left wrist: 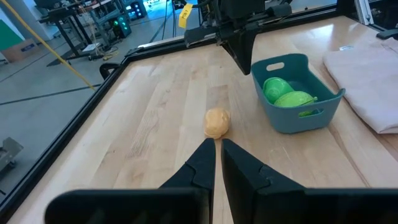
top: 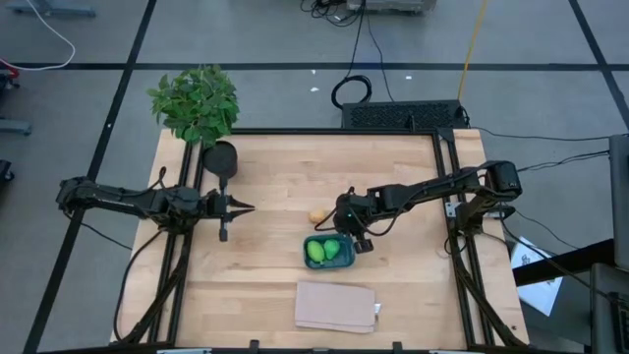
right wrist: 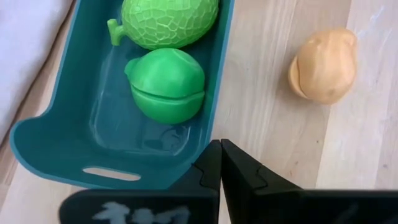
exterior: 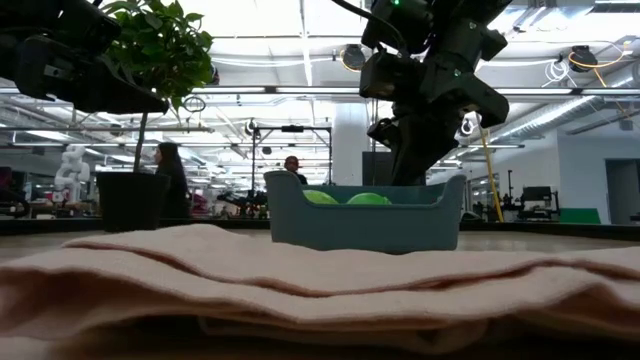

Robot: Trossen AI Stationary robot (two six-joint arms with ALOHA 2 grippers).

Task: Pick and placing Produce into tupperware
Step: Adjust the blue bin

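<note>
A: Because the right claw (right wrist: 220, 163) hangs with its fingers together over the blue tub's (right wrist: 59, 158) rim, it could clip that wall and shove the tub across the wooden surface (top: 275, 177).

B: Where is the fruit?

A: Two green pieces (right wrist: 165, 84) lie inside; the tan piece (right wrist: 323, 65) sits just beside the tub and could roll if nudged. Farther off, the left claw (top: 243, 207) waits, fingers together.
</note>
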